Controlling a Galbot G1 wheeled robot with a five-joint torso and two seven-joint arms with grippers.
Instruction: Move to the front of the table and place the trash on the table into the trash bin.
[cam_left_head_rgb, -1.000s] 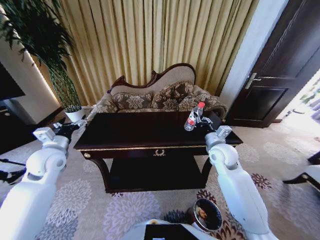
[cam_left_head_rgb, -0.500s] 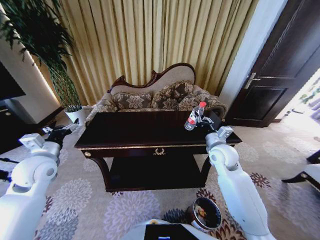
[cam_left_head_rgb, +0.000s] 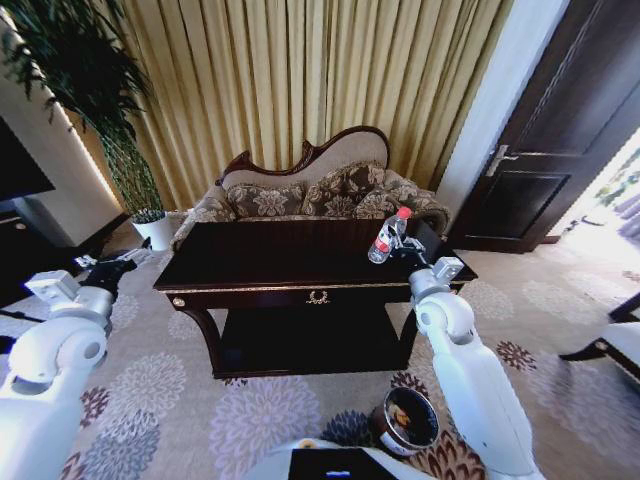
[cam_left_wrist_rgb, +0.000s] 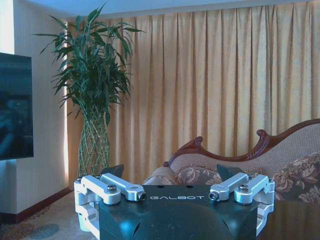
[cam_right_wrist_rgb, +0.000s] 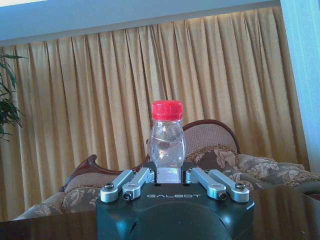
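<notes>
Since a second ago: my left gripper has drawn outward to frame left, fingers spread, idle. Right gripper pinches the bottle above the table, centre right. Next: carry to trash bin, lower centre.

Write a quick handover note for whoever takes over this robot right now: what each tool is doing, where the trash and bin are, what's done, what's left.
Right tool: shut on the bottle, held over the right end of the table.
Left tool: open, holding nothing, off the table's left end, above the carpet.
Trash bin: on the floor by the robot's base, on its right, some trash already in it.
Done: robot at the table's front, bottle grasped.
Left: carry the bottle to the bin and drop it. No other trash on the tabletop that I can make out.
</notes>
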